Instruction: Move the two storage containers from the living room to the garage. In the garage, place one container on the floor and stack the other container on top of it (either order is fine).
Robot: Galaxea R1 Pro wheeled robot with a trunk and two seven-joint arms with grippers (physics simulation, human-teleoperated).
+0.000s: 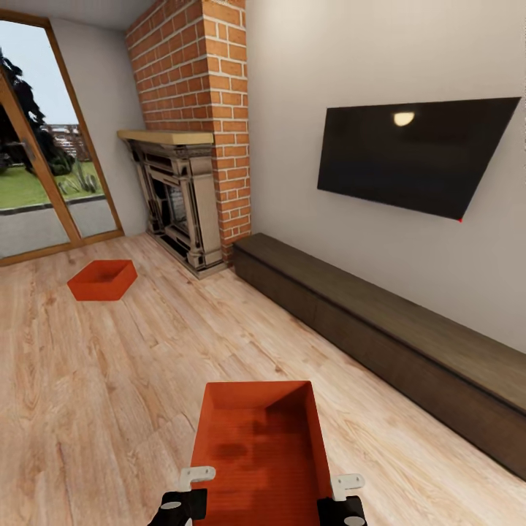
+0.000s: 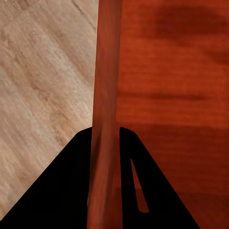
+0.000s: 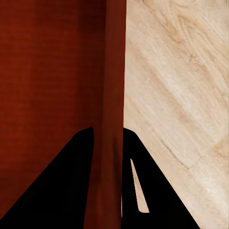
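- near storage container [image 1: 259, 446], orange-red, open top, lies lengthwise in front of the robot, well away from the brick fireplace [image 1: 186, 204], over the wood-plank floor [image 1: 95, 387]; whether it rests on the planks or is lifted cannot be told.
- left claw [image 1: 191, 488] sits at the near container's left wall, close to the near corner; white finger bracket shows just above the black body.
- left wrist view: the near container's wall [image 2: 106, 119] runs up between the two black fingers [image 2: 62, 191], one finger outside over the planks, one inside over the container's bottom; the left claw is clamped on that wall.
- right claw [image 1: 343, 495] sits at the near container's right wall, opposite the left claw.
- right wrist view: same grip, the wall [image 3: 113, 109] passes between the black fingers [image 3: 152, 191]; the right claw is closed on the near container's wall.
- far storage container [image 1: 103, 280] rests on the planks, in front of the fireplace and to its left, near the glass door [image 1: 44, 146], well apart from the near container.
- black tv [image 1: 409, 153] hangs on the white wall to the right of the fireplace.
- long dark-brown cabinet [image 1: 394, 343] runs along that wall below the tv, starting beside the fireplace.
- all of this is in the living room.
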